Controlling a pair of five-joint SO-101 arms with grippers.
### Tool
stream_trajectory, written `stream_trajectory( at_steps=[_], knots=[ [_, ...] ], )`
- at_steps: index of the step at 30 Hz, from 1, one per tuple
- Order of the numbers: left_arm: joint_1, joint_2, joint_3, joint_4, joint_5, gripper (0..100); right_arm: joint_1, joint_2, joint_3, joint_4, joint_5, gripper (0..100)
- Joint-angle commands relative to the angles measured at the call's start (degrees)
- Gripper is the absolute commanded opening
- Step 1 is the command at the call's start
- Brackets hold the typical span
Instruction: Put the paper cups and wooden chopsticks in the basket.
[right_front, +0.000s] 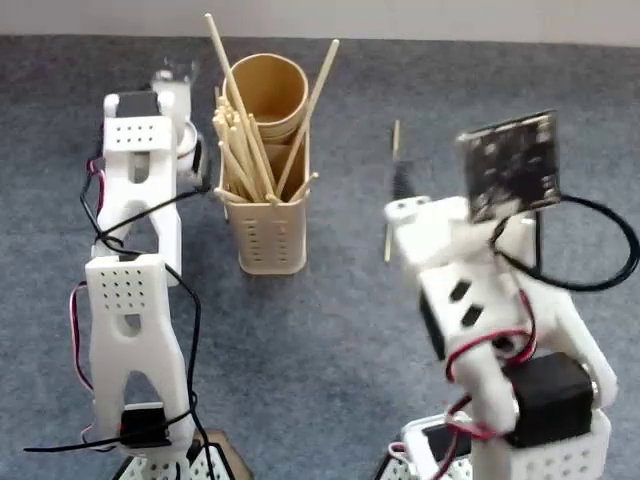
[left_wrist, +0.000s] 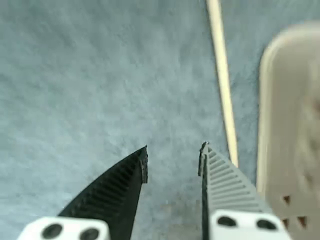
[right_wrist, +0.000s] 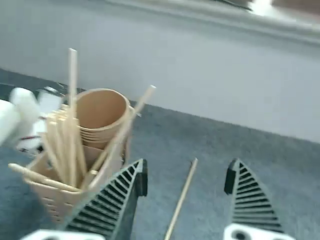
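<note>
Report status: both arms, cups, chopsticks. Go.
Left gripper open beside basket. Right gripper open over loose chopstick on table. Paper cups, other chopsticks in basket. Path unobstructed.

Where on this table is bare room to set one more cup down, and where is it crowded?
Bare carpet lies in front of the basket, between the left arm and right arm, and between basket and loose chopstick. Crowded: the basket, full of cups and chopsticks, and its gap to the left arm.
</note>
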Motion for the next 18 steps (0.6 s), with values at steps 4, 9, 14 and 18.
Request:
stream_trajectory(
  at_steps=[4,9,14,18],
  knots=[
    [0.1,-3.9,-22.6,-0.4,0.2,19,7.2,1.7,22.8,-12.6,0.6,25.2],
    [2.2,-4.5,-36.4,-0.2,0.2,19,7.5,1.9,39.9,-24.6,1.6,25.2],
    [7.3,-12.9,-34.9,-0.2,0.3,19,7.5,1.9,48.7,-30.8,5.4,25.2],
    [11.4,-18.4,-35.2,-0.2,0.3,19,7.4,1.9,52.5,-30.9,5.4,25.2]
  ],
)
